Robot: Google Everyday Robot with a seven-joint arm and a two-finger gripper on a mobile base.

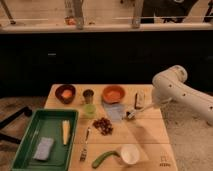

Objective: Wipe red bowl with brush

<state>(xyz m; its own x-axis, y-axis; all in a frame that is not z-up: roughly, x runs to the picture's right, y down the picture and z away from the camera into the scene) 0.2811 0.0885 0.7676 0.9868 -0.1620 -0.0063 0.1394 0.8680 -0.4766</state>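
The red bowl sits at the back middle of the wooden table. My white arm reaches in from the right. My gripper is right of the bowl and above the table, shut on the brush. The white handle slants down and left. The small dark bristle head hangs just above the table, in front and to the right of the bowl and apart from it.
A dark bowl, a metal cup and a green cup stand left of the red bowl. Also there: a pale cloth, a dark block, a dark red clump, a fork, a white cup and a green tray.
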